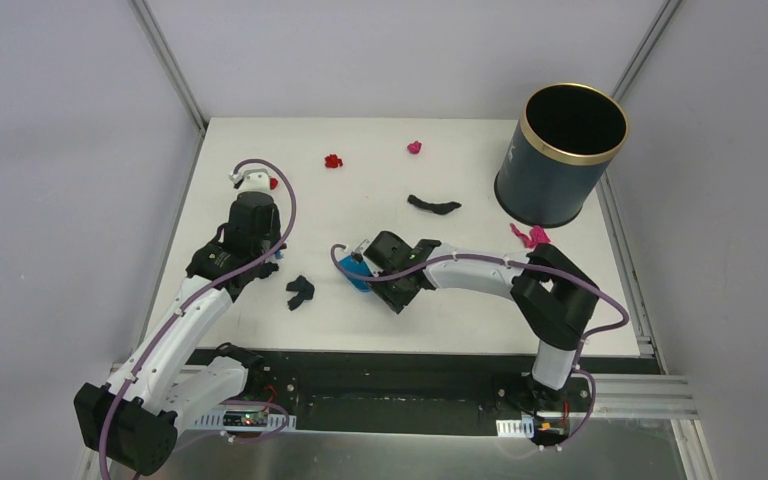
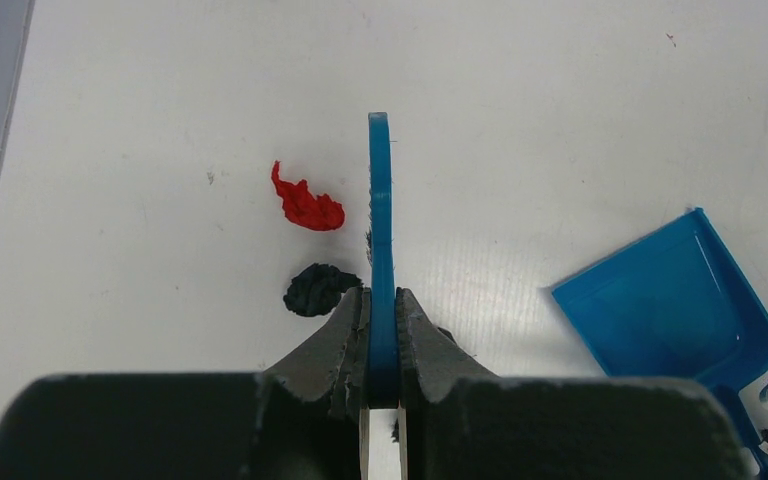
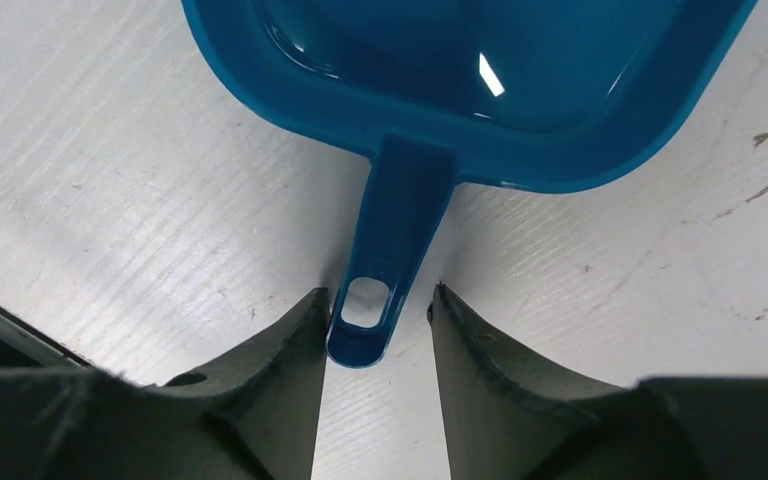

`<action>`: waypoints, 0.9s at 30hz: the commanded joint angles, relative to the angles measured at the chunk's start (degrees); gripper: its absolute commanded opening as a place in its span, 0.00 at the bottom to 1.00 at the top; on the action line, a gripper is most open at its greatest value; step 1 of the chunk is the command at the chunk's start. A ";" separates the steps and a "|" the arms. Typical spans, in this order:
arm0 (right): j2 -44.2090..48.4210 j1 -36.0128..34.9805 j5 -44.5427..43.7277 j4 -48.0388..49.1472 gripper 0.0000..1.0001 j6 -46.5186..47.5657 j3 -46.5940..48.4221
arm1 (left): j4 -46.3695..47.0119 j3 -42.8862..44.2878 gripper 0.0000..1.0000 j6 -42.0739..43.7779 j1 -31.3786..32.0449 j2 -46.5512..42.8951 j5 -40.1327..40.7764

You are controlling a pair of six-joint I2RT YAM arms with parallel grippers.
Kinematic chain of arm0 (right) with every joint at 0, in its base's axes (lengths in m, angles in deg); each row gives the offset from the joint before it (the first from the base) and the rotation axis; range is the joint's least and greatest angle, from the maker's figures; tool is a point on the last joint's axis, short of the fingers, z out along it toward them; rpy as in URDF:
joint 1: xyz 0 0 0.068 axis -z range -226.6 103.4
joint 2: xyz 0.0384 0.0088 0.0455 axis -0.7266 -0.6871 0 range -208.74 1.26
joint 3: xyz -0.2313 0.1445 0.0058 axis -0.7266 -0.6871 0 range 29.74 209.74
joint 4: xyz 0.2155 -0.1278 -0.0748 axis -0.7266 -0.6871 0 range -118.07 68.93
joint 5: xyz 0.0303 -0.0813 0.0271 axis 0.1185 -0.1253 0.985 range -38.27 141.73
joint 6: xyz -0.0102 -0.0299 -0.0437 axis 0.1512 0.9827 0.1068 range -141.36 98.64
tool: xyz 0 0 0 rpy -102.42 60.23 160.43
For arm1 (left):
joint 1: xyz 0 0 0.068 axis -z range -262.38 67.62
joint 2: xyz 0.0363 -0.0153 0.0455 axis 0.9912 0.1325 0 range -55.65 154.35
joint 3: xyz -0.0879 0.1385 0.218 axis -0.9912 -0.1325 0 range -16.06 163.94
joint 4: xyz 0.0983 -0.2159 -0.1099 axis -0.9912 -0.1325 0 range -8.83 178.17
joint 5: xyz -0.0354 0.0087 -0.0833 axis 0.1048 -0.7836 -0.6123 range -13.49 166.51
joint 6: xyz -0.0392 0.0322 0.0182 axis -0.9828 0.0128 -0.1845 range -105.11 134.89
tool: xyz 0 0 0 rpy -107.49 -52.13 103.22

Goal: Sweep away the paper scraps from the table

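Overhead I counted seven paper scraps [image 1: 333,160] across the table [image 1: 260,140]: two red, two pink, three dark. One bin [image 1: 560,160] stood at its far right corner. My left wrist view showed my left gripper [image 2: 382,300] clenched on the single brush [image 2: 380,200], with scraps just beside it. My right gripper [image 3: 375,310] straddled the one dustpan [image 3: 460,80] by its handle [image 3: 400,200], not clamped.
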 commanded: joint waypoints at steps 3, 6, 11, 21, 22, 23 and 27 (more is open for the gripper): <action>2.63 0.75 -1.63 8.65 0.44 4.85 -6.48 | 3.07 0.00 0.00 0.09 -0.65 -0.25 -2.05; 4.15 1.13 -1.10 10.80 0.42 6.38 -8.25 | 3.07 0.08 0.00 0.23 -0.65 -0.06 -2.76; 6.07 2.78 -1.06 13.25 0.38 8.02 -10.42 | 3.14 0.18 0.00 0.41 -0.65 0.12 -3.83; 13.85 11.37 7.21 3.86 0.09 14.75 -7.44 | 3.59 0.22 0.00 0.91 -0.65 1.03 -7.05; 15.79 12.30 8.31 1.53 0.08 15.49 -6.69 | 3.69 0.26 0.00 0.93 -0.65 1.15 -7.67; 17.61 12.98 9.20 -1.13 0.08 17.09 -5.87 | 3.96 0.27 0.00 1.05 -0.64 1.25 -8.36; 25.60 16.50 8.75 -10.33 0.05 19.66 -3.79 | 5.30 0.16 0.00 2.47 -0.55 1.64 -12.56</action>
